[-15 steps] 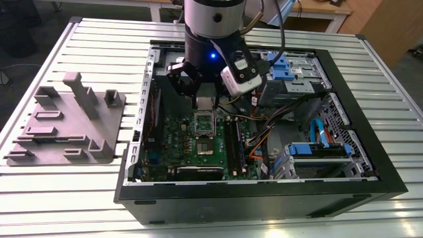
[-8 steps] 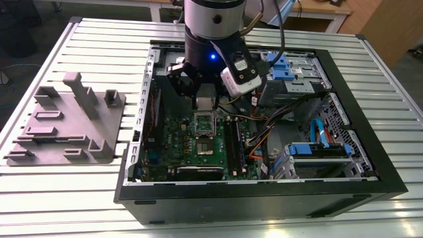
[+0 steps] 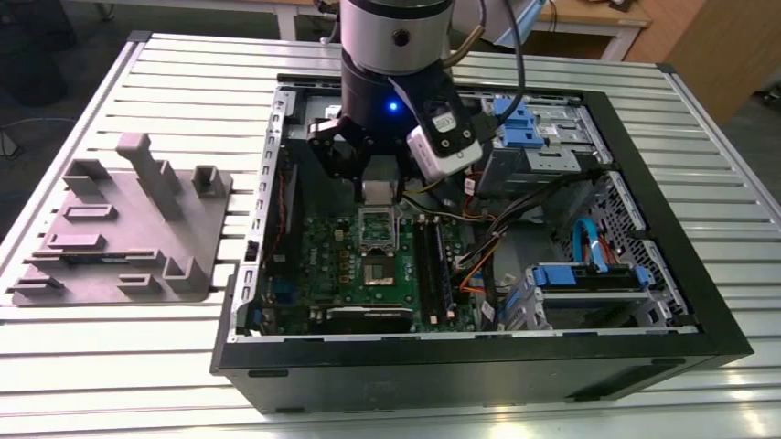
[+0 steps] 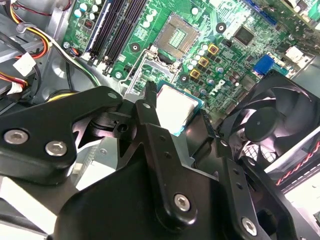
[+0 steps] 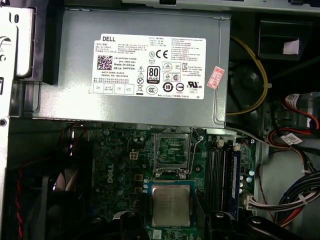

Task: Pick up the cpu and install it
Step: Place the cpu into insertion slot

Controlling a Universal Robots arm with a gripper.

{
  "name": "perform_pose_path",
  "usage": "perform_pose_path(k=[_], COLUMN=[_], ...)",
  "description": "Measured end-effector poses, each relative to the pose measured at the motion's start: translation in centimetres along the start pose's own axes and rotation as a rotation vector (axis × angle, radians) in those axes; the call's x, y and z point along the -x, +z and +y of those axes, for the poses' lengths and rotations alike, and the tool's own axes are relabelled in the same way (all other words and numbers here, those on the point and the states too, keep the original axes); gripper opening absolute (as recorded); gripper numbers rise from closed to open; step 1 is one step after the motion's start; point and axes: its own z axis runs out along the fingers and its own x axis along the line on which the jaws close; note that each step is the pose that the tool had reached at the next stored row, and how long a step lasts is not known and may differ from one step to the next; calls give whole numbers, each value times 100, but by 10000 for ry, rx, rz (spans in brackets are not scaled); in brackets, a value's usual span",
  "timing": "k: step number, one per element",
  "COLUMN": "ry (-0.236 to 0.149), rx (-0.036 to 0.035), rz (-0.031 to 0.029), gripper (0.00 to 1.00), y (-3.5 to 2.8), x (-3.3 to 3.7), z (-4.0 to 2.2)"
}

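1. My pincer [image 4: 178,119] is clamped on the cpu [image 4: 175,105]. One finger [image 4: 148,107] presses one edge of the chip and the other finger presses the opposite edge.
2. In the first wrist view the cpu [image 5: 171,204] sits flat between my fingertips with its silvery-grey top facing the camera. The pickup part of the job looks done to me.
3. In the exterior view my pincer [image 3: 376,183] hangs inside the open computer case [image 3: 488,366]. The cpu [image 3: 379,193] is at its tip, above the motherboard [image 3: 366,293] and not touching it.
4. The cpu socket [image 4: 176,34] lies on the board beyond my fingertips, apart from the chip. Its grid of contacts is bare, so nothing is seated in it yet.
5. In the first wrist view the socket [image 5: 172,149] shows its retention lever [image 5: 193,150] standing beside the frame, which I read as open. I cannot tell whether the chip is squarely over the socket.
6. The memory sticks [image 4: 117,30] run alongside the socket, on one flank of my pincer. The cooling fan [image 4: 265,122] is close on the other flank.
7. The grey fixture plate [image 3: 123,229] rests on the table [image 3: 732,384], well away from my pincer and outside the case.
8. My judgement is that the task is about midway: the chip is carried to the board, but seating it and closing the socket are not yet done.
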Motion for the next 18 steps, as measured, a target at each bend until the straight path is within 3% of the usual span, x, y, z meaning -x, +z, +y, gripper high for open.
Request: perform_pose_path(k=[18], ry=[0], rx=[-1], rz=[0], gripper=[47], y=[50], x=[0], z=[-1])
